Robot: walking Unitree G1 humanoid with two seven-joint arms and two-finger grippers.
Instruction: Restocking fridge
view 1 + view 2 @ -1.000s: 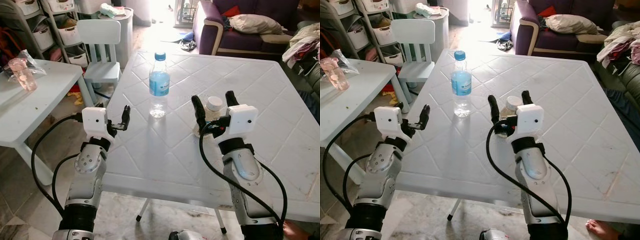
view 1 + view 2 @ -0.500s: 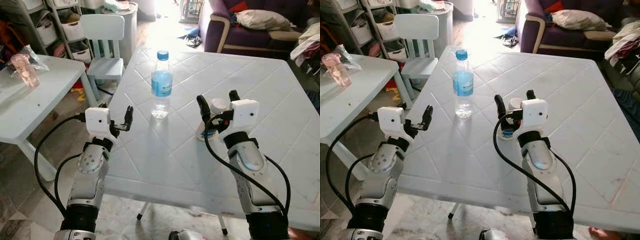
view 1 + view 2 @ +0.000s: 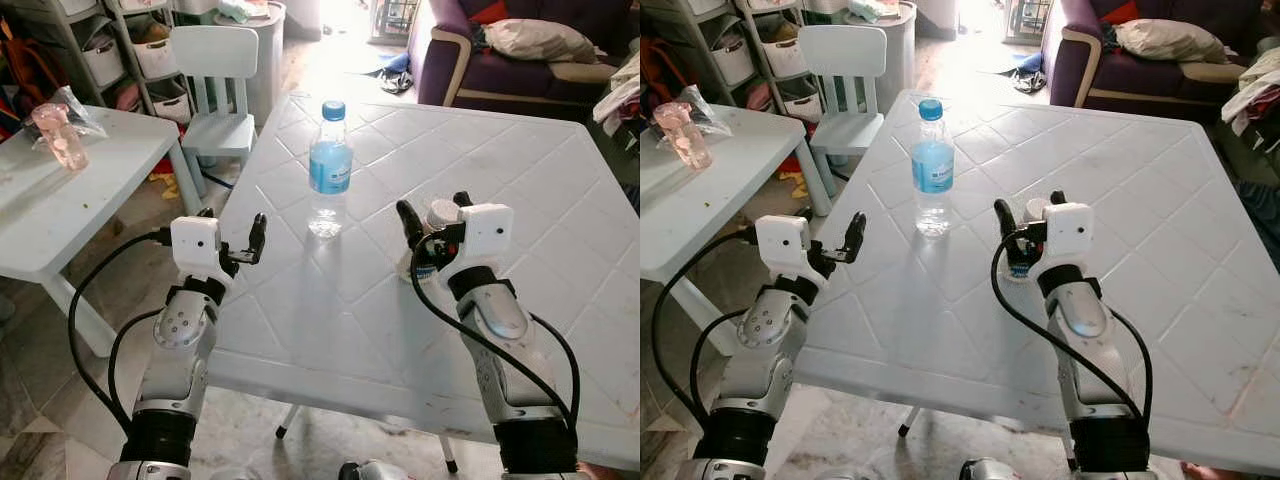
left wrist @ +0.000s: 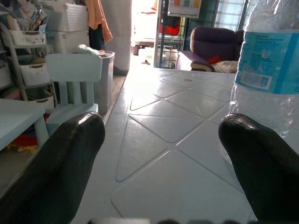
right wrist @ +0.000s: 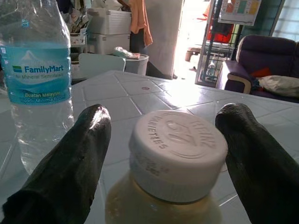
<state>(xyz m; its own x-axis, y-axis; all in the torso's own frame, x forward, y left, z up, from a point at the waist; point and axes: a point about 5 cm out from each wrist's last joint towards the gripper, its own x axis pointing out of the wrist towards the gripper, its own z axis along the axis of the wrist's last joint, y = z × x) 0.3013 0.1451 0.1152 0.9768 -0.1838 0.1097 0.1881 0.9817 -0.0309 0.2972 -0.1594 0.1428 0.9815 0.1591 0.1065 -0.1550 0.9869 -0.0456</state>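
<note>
Jar (image 5: 175, 158) and right tool (image 3: 433, 217) line up almost exactly: the small white-capped jar stands upright on the white table (image 3: 560, 200), and the right wrist view shows its cap sitting between the two spread black fingers (image 5: 70, 158), with a gap on either side. The right tool is released and holds nothing yet; it looks placed to close around the jar just below the cap. The jar's long axis runs straight up, cap on top, so the fingers would meet it from the sides. The water bottle (image 3: 329, 167) also stands upright, blue cap up, farther onto the table and between the two arms. The left tool (image 3: 250, 240) hovers over the table's near left edge, fingers apart and empty, with the bottle ahead of it and off towards the right arm's side.
</note>
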